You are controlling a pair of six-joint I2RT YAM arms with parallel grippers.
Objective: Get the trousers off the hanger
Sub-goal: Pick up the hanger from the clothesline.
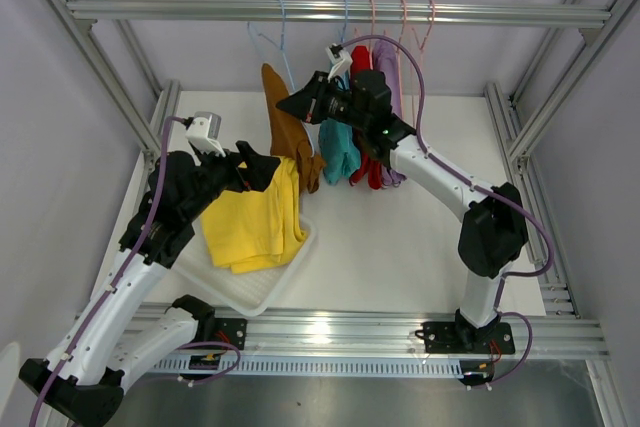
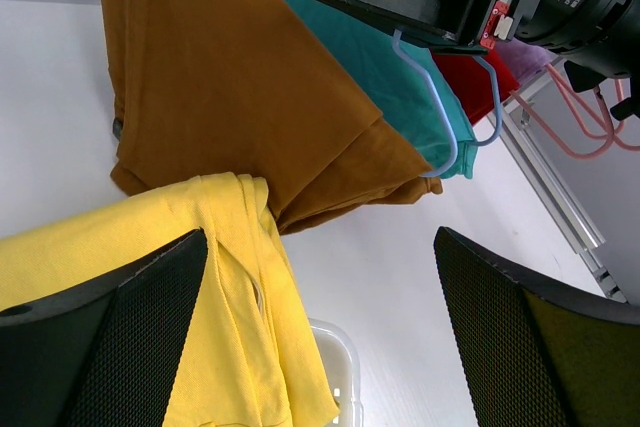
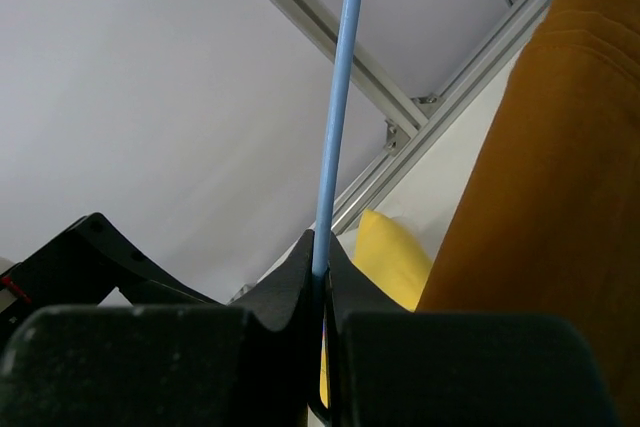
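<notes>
In the top view, the yellow pair (image 1: 250, 227) lay crumpled on a tray (image 1: 262, 292) at the table's near left. Its upper edge was hidden under the left gripper (image 1: 262, 169), whose jaws could not be read from above. The brown pair (image 1: 287, 132) hung from the rail (image 1: 340, 13), its hem down at the table. The right arm covered much of the teal pair (image 1: 338, 152), red pair (image 1: 372, 175) and lilac pair (image 1: 393, 82). The right gripper (image 1: 285, 105) pointed left, just beside the brown pair. Whatever it held was too thin to see there.

In the left wrist view, the left gripper (image 2: 320, 337) stood wide apart with nothing between its fingers (image 2: 110, 347). The yellow pair (image 2: 260, 347) ran off the frame's left and bottom edges, and only a corner of the tray (image 2: 335, 357) showed. The brown pair (image 2: 230, 77) was cut off at the top. The right gripper's body hid most of the teal pair (image 2: 400, 77), red pair (image 2: 478, 72) and lilac pair (image 2: 520, 52). A blue hanger (image 2: 448, 117) looped below it.

In the right wrist view, the right gripper (image 3: 322, 277) was clamped tight on the blue hanger (image 3: 338, 97), whose wire ran out of the top of the frame. The brown pair (image 3: 560, 197) filled the right side, and a patch of the yellow pair (image 3: 392, 252) showed behind it. Which pair, if any, that hanger carried could not be told.
</notes>
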